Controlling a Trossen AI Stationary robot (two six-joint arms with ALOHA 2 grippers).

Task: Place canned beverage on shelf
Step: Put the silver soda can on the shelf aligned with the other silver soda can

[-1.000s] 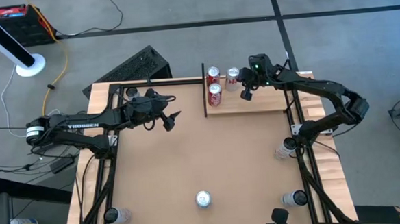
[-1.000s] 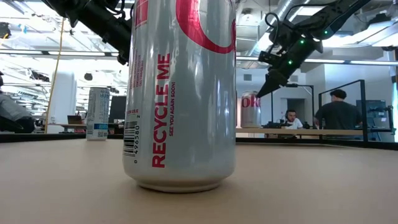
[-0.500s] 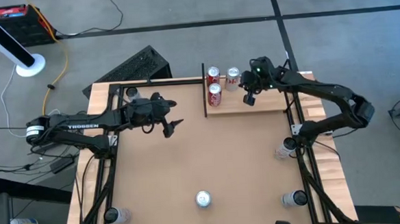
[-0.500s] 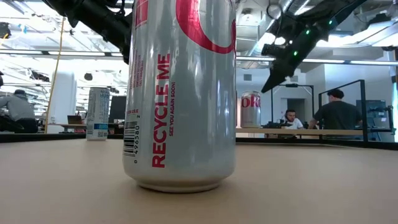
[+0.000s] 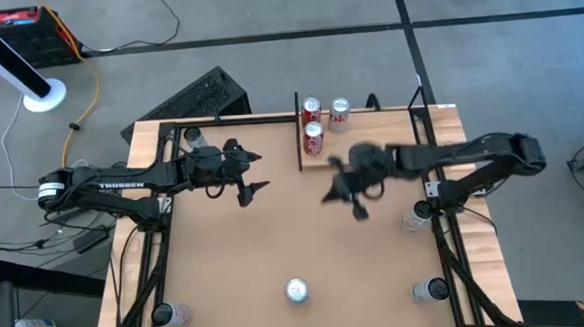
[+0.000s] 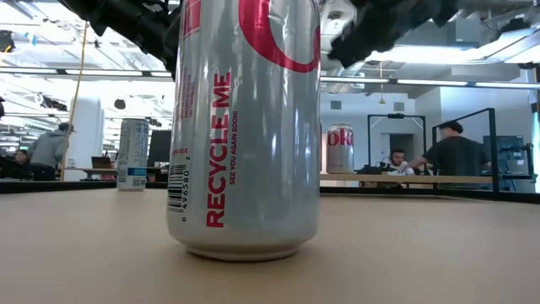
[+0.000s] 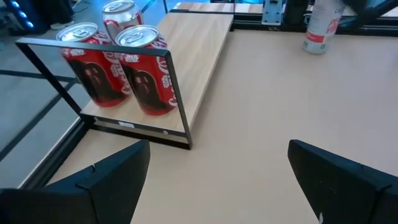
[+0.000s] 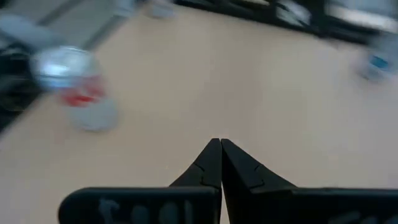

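Since the earlier frame, the right gripper (image 5: 342, 193) has been swung away from the shelf (image 5: 371, 144) and is now seen blurred above the open middle of the table (image 5: 276, 234), well apart from the cans. Its fingers (image 8: 217, 163) are pressed together tip to tip in the right wrist view — clenched, with nothing between them. The left gripper (image 5: 250, 176) has barely shifted; it hangs over the table to the left of the shelf, and its two fingers (image 7: 106, 174) are spread wide apart, released and empty.

Three cans are stood on the pale wooden shelf at the end by the thin black upright bar (image 5: 298, 133): two red cans (image 5: 314, 137) close beside the bar, one behind the other, and a silver can (image 5: 339, 113) just beside the farther one. In the left wrist view the two red cans (image 7: 118, 71) are seen behind the black frame, with the silver one behind them.

A fourth canned beverage (image 5: 297, 289) — silver with red lettering — is left upright on the table near its front edge, well apart from both grippers and from the shelf. It fills the low view (image 6: 249, 127), where "RECYCLE ME" is read on its side. People are seen in the room beyond the table.
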